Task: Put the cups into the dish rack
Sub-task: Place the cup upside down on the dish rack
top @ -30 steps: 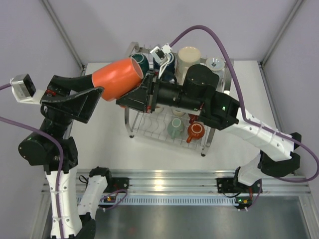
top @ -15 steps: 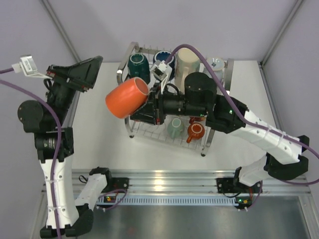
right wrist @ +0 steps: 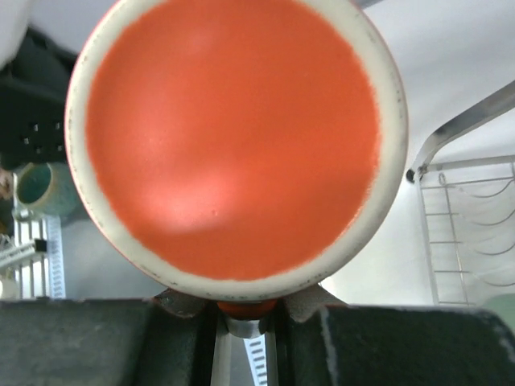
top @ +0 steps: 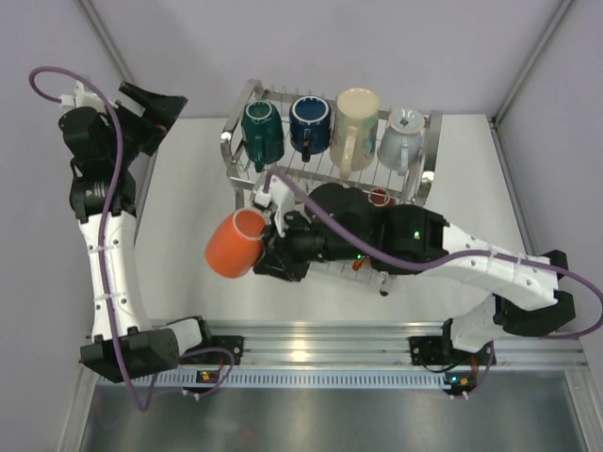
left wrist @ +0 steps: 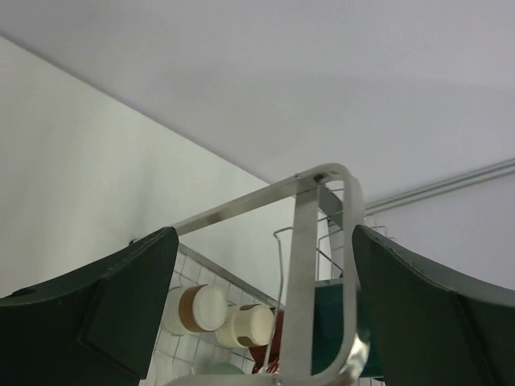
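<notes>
My right gripper [top: 264,249] is shut on the handle of a large orange cup [top: 234,247] and holds it in the air off the front left corner of the dish rack [top: 247,94]. In the right wrist view the orange cup's base [right wrist: 233,145] fills the frame, with the handle pinched in my right gripper [right wrist: 245,310]. Teal [top: 261,128], navy [top: 309,122], cream [top: 356,124] and pale blue-grey [top: 403,128] cups lie on the rack's top tier. My left gripper [top: 155,108] is raised at the far left, open and empty. Its fingers [left wrist: 121,322] frame a rack post [left wrist: 322,273].
My right arm [top: 377,240] lies across the rack's lower tier and hides most of it; a bit of red [top: 380,196] shows there. Two cream cups [left wrist: 193,308] show under the rack wires. The aluminium rail [top: 311,334] runs along the near table edge.
The left arm has swung down and back to the far left, away from the orange cup. The right gripper has carried that cup down and toward the front, left of the rack.
</notes>
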Tool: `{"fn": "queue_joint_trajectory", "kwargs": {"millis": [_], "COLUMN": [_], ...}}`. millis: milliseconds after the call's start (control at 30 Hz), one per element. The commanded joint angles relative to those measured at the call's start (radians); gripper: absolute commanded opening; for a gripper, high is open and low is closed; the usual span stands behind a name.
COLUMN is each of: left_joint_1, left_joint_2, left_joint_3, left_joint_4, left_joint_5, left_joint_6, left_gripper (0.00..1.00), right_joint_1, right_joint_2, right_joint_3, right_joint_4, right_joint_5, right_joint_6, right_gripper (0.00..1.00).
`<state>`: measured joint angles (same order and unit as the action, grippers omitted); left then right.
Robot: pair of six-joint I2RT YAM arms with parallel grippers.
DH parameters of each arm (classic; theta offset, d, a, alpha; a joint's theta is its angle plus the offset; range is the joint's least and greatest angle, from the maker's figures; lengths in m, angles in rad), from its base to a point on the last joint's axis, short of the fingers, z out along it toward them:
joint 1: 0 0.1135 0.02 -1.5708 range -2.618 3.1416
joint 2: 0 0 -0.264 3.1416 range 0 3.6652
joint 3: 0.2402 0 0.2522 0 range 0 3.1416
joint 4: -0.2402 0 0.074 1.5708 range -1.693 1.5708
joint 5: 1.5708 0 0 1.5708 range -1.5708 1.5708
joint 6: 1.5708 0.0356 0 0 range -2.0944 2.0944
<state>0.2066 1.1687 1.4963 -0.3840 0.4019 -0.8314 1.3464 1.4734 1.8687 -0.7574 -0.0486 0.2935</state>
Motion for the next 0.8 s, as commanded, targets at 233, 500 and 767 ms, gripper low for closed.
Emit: {"fn": "queue_joint_trajectory", "kwargs": {"millis": [233, 500, 767], "left_joint_1": [0.178, 0.180, 0.180], "left_joint_2": [0.074, 0.077, 0.036], "left_joint_3": [-0.113, -0.218, -0.366], "left_joint_4": [-0.012, 0.040, 0.157], "left_joint_5": [0.180, 0.193, 0.197], "left_joint_6": [0.074, 0.083, 0.022], "left_gripper": [0.95, 0.95, 0.94], "right_joint_1": [0.125, 0.117, -0.021], "right_joint_2": [0.056, 0.143, 0.166], "right_joint_3": [-0.204, -0.302, -0.413], "right_joint_4": [0.118, 0.139, 0.228], "right_joint_5": [0.283, 0.446, 0.392], "right_joint_6": [-0.019, -0.001, 0.068], "right_gripper": [0.00, 0.00, 0.00]}}
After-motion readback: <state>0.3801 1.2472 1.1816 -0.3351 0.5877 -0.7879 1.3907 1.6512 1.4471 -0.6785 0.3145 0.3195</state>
